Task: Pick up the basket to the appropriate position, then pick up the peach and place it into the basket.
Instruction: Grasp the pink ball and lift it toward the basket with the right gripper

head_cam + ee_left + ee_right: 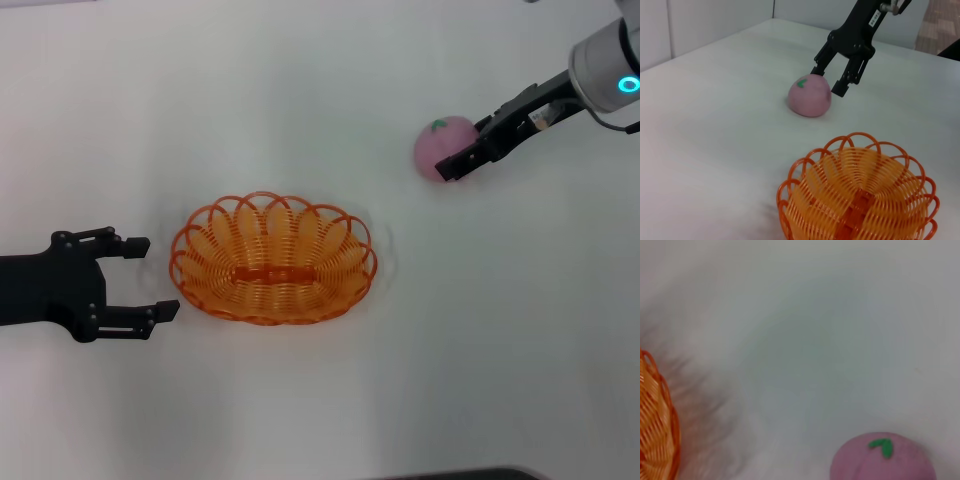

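Observation:
The orange wire basket (272, 262) stands on the white table near the middle, also seen in the left wrist view (860, 197) and at the edge of the right wrist view (655, 430). My left gripper (150, 278) is open just left of the basket's rim, touching nothing. The pink peach (440, 148) with its green leaf mark lies at the far right (809, 96) (883, 460). My right gripper (463, 150) is open right against the peach's side, its black fingers (840, 87) spread at the fruit's edge and not closed on it.
The white table (320, 400) stretches around both things. A pale wall panel (715, 20) borders the table's far side in the left wrist view.

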